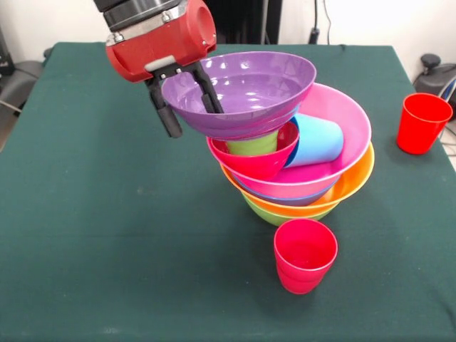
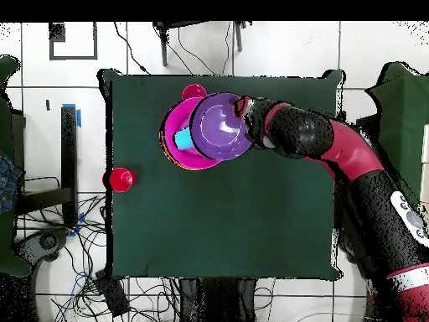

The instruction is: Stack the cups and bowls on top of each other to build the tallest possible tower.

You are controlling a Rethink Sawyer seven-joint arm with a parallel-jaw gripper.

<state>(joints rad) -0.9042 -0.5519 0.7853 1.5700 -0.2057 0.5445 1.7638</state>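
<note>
I am holding my tool (image 1: 187, 96) at the upper left of the front view, its two black fingers (image 1: 169, 114) open over the left rim of the purple bowl (image 1: 242, 89), one finger inside and one outside. The purple bowl is tilting a little and sitting on top of the tower (image 1: 299, 171) in the middle of the frame, resting over the lime green cup (image 1: 253, 146), which is standing inside the small red bowl (image 1: 260, 162). Just right of these, the sky blue cup (image 1: 318, 142) is lying on its side in the big pink bowl (image 1: 349, 121). Under the pink bowl, a blue rim is just showing, then the orange bowl (image 1: 353, 182) and the lime green bowl (image 1: 285, 214) at the bottom, on the green worktop (image 1: 107, 249). One red cup (image 1: 305, 255) is standing upright just below the tower, near its base. The other red cup (image 1: 422, 122) is standing well apart at the right edge. In the overhead view, my arm (image 2: 335, 147) is reaching in from the right toward the purple bowl.
</note>
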